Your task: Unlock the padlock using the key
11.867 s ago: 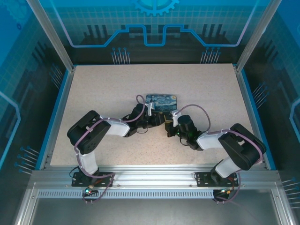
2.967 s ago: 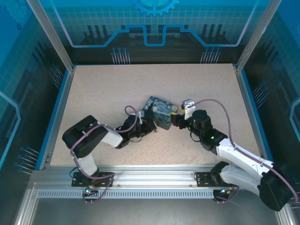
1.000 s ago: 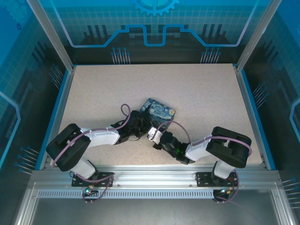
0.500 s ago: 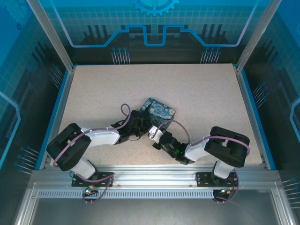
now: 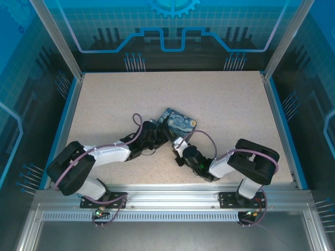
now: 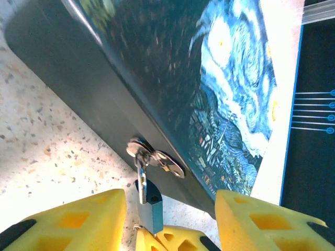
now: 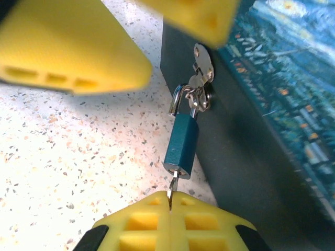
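Note:
The small teal padlock (image 7: 181,142) hangs by its silvery shackle (image 7: 177,99) from the hasp on the side wall of the Starry-Night tin (image 7: 293,78). The thin key (image 7: 171,189) is pinched edge-on in my right gripper (image 7: 170,206), which is shut on it, and the key's tip sits in the keyhole on the padlock's underside. In the left wrist view the padlock (image 6: 152,208) hangs between the spread yellow fingers (image 6: 68,222) of my open left gripper (image 6: 170,201), which touch nothing. From above, both grippers meet at the tin's (image 5: 180,121) near-left corner.
The tin lies flat on the speckled table (image 5: 104,104), turned at an angle. Blue rails (image 5: 63,130) and glass walls border the table. Both forearms crowd the strip between the tin and the near edge.
Over the last half second my right wrist has shifted slightly right and toward the tin. The left arm's elbow has dropped lower and to the left. The tin has barely moved.

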Controlling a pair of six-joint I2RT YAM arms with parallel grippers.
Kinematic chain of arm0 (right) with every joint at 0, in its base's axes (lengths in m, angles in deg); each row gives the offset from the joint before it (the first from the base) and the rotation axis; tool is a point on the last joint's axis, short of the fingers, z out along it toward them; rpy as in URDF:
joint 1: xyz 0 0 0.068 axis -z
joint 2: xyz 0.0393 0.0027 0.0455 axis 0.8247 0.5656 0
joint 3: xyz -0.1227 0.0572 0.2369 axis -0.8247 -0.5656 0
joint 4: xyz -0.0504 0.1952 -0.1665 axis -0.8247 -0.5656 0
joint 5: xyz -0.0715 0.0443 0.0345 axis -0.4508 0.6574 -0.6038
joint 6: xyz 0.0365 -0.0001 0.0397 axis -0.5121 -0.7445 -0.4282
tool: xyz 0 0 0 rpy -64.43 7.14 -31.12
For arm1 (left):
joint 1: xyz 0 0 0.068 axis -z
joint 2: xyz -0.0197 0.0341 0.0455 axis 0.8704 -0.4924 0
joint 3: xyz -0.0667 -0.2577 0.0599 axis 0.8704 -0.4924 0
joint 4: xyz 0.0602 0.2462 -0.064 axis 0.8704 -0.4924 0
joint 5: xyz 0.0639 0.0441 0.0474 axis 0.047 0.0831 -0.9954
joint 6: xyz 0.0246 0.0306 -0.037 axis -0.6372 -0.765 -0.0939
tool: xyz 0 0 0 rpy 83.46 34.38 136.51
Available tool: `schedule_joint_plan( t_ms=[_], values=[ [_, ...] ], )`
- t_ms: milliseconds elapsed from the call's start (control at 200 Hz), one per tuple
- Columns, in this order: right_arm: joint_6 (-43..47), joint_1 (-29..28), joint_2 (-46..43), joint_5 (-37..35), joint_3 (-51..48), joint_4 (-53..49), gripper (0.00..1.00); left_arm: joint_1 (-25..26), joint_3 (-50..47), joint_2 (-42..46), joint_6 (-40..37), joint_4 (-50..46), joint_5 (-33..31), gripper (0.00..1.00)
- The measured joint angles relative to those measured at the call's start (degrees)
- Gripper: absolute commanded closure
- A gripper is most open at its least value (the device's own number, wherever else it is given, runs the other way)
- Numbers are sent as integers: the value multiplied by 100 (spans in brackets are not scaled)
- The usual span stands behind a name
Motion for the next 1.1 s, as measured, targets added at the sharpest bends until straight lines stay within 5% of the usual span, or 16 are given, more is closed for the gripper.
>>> schedule_joint_plan(
  t_ms=[160, 420, 715, 1100],
  values=[
    [-426, 221, -144, 455, -179, 129, 100, -282, -181, 334, -240, -37, 11, 43],
    [-1235, 772, -483, 1296, -455, 212, 100, -953, -92, 774, -1272, -391, 9, 16],
    [-1961, 1390, -737, 2186, -448, -103, 100, -1410, 1263, -428, -2649, -737, 595, 19],
    [-2439, 1910, -785, 3003, -428, -348, 100, -1410, 1657, -1576, -2955, -772, 1062, 25]
  ],
)
